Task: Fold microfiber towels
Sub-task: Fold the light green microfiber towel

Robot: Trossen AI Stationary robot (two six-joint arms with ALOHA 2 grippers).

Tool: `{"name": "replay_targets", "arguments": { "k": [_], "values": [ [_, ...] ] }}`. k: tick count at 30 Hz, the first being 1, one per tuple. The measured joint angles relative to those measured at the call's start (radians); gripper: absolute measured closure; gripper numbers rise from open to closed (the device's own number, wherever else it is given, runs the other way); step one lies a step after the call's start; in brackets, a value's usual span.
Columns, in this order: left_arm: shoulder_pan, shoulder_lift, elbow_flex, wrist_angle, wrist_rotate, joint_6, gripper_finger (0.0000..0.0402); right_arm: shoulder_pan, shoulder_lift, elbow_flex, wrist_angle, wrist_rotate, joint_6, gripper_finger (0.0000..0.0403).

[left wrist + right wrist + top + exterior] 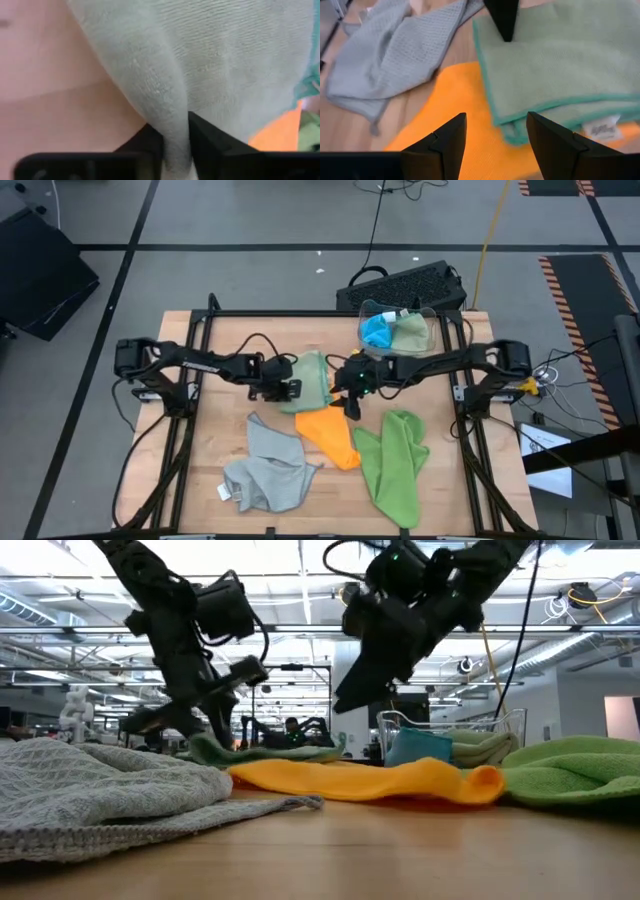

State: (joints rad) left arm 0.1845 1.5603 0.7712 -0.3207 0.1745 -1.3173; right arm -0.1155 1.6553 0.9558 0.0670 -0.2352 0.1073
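Pinching the half-folded sage towel point(312, 380), the left tool point(287, 390) works; right tool point(352, 392) gapes empty; grey point(268, 465), orange point(332, 435), lime point(398, 462) remain unfolded.

A: What kind of place is this?
B: A robotics laboratory in a large industrial hall. The low view shows an open ceiling point(300, 600) with exposed beams, ducts and rows of strip lights above distant workstations.
A: What else supports that?
B: The high view shows a wooden table point(230, 350) on a grey floor point(250, 220) with black and hazard-striped tape lines, loose cables, and a black case lying beside the table.
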Motion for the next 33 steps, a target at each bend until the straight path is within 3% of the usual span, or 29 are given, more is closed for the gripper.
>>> {"name": "replay_targets", "arguments": {
  "k": [6,11,14,18,24,33],
  "values": [
    [-0.011,-0.019,-0.003,-0.115,0.044,0.025,0.0208,0.010,0.083,0.000,0.079,-0.001,-0.149,0.0204],
    [-0.018,-0.119,0.000,-0.142,0.066,0.169,0.0156,0.008,0.094,0.000,0.073,-0.002,-0.256,0.0204],
    [-0.033,-0.211,0.000,-0.187,0.016,0.280,0.0146,0.008,0.088,0.000,0.069,-0.005,-0.340,0.0204],
    [-0.091,-0.302,0.000,-0.205,-0.126,0.477,0.0144,0.006,0.088,0.000,0.051,0.001,-0.491,0.0204],
    [-0.220,-0.308,0.001,-0.119,-0.311,0.747,0.0143,-0.026,0.088,-0.024,0.056,0.044,-0.658,0.0204],
    [-0.299,-0.186,0.000,0.029,-0.353,0.784,0.0096,-0.087,0.102,-0.084,0.173,0.021,-0.746,0.0197]
  ]
}}
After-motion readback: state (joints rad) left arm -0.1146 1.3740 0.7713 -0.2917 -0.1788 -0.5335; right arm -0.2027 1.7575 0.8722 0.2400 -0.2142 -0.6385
